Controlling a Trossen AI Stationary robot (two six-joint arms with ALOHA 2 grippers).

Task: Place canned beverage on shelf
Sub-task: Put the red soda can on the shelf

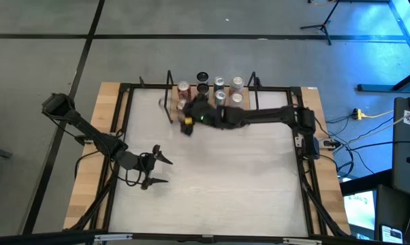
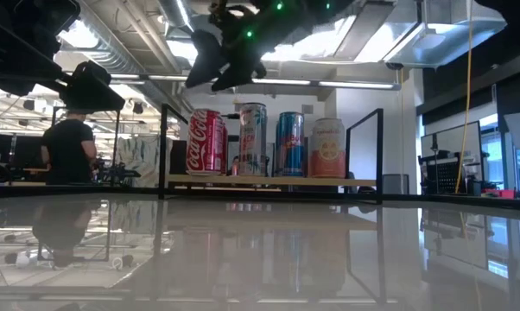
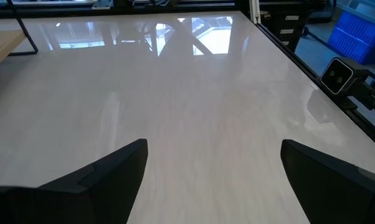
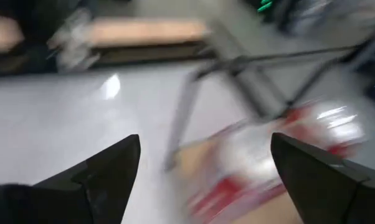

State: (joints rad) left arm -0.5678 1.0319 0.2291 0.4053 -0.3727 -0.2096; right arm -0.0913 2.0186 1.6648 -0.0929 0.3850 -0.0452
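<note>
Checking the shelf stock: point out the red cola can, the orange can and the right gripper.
red cola can (image 2: 206, 142): low view, middle of its printed side.
orange can (image 2: 327, 148): low view, middle of its label.
right gripper (image 2: 225, 69): low view, between its fingertips, above the cans.

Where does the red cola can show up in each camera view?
High view: red cola can at the far edge of the table, leftmost on the shelf.
Low view: red cola can left of centre, first in the row of four cans.
Left wrist view: not in it.
Right wrist view: blurred red and silver can between the open gripper's fingers, beyond them.
Shared landmark: the shelf's black upright.
</note>
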